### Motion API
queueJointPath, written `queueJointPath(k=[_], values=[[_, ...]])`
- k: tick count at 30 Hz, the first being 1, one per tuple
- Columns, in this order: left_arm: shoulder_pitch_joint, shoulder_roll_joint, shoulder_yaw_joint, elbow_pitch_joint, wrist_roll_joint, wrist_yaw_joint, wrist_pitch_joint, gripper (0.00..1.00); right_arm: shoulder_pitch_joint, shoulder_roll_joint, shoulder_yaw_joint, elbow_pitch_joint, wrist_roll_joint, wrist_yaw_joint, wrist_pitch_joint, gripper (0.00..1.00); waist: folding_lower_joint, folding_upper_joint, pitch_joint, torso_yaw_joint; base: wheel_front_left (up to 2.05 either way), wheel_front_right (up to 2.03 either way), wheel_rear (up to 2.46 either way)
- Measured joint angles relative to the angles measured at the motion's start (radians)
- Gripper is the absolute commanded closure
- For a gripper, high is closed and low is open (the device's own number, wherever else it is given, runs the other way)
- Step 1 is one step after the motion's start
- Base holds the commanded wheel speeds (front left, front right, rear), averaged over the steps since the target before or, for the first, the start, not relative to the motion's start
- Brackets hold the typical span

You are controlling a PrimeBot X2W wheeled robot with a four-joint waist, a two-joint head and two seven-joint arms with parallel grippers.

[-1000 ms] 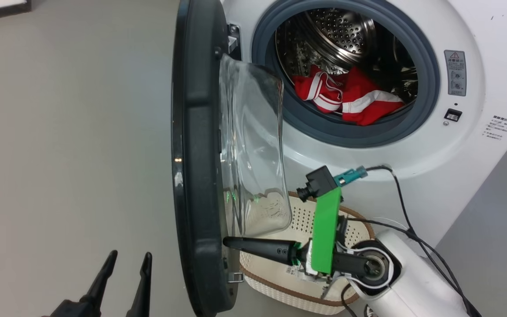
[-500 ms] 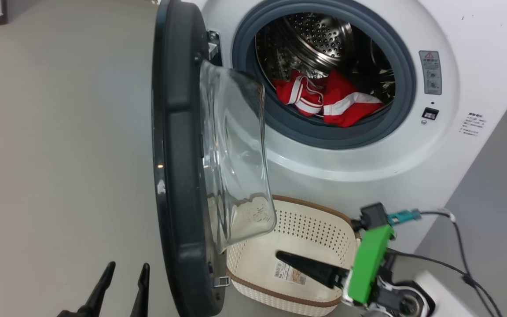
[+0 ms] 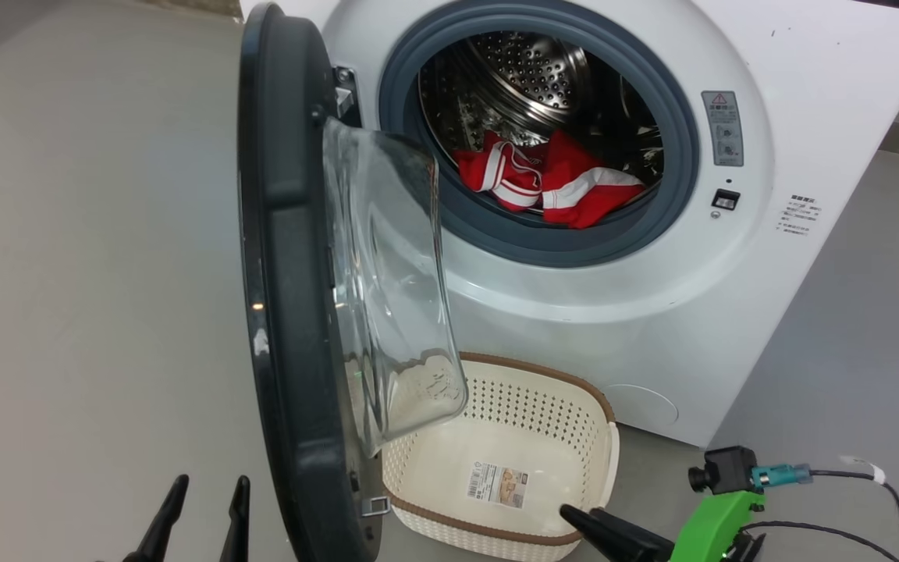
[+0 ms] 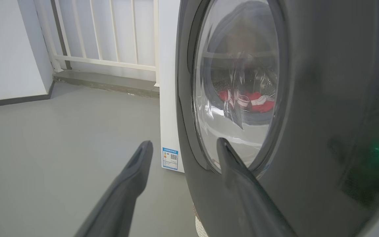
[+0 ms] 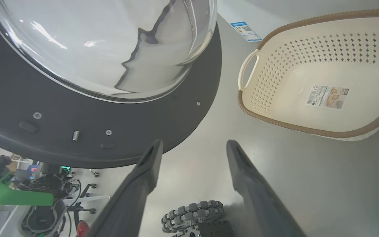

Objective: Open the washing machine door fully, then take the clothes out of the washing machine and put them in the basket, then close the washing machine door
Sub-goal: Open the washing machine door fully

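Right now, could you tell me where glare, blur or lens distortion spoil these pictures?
Head view: sharp, with pale glare streaks on the washing machine door glass. Left wrist view: the clothes show hazily through reflections in that glass, its near rim blurred. Right wrist view: the wide lens curves the basket.

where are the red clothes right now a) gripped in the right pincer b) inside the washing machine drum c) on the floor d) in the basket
b: the red clothes lie at the bottom of the steel drum of the washing machine, and the basket has no fabric in it.
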Motion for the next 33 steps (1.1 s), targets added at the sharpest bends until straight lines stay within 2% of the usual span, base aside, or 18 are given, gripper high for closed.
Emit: queueJointPath(k=[9,14,17,19,22,26,31,33], values=[[0.002,-0.001,0.012,0.000,0.000,0.000,0.000,0.00,-0.004,-0.070,0.092,0.122,-0.213,0.000,-0.232,0.00,0.0000,0.0000,-0.004,-0.015,0.00,0.00,0.00],[0.005,-0.003,0.019,0.000,0.000,0.000,0.000,0.00,-0.012,-0.074,0.114,0.197,-0.329,0.000,-0.448,0.00,0.0000,0.0000,-0.005,-0.015,0.00,0.00,0.00],[0.018,-0.004,0.025,0.002,0.000,0.000,0.000,0.00,-0.022,-0.072,0.102,0.226,-0.400,0.000,-0.495,0.00,0.0000,0.0000,-0.005,-0.016,0.00,0.00,0.00],[0.018,-0.006,0.028,0.002,0.000,0.000,0.000,0.00,-0.024,-0.065,0.050,0.230,-0.459,0.000,-0.500,0.00,0.0000,0.0000,-0.005,-0.018,0.00,0.00,0.00],[0.018,-0.007,0.032,0.002,0.000,0.000,0.000,0.00,-0.020,-0.041,-0.114,0.177,-0.583,0.000,-0.503,0.00,0.0000,0.0000,-0.002,-0.021,0.00,0.00,0.00],[0.018,-0.009,0.034,0.002,0.000,0.000,0.000,0.00,0.067,0.027,-0.298,0.073,-0.746,0.000,-0.504,0.00,0.0000,0.0000,-0.001,-0.020,0.00,0.00,0.00],[0.017,-0.011,0.034,0.001,0.000,0.000,0.000,0.00,0.181,0.101,-0.437,-0.048,-0.918,0.000,-0.504,0.00,0.0000,0.0000,0.003,-0.018,0.00,0.00,0.00],[0.017,-0.011,0.032,0.000,0.000,0.000,0.000,0.00,0.202,0.123,-0.476,-0.080,-0.950,0.000,-0.504,0.00,0.0000,0.0000,0.005,-0.017,0.00,0.00,0.00]])
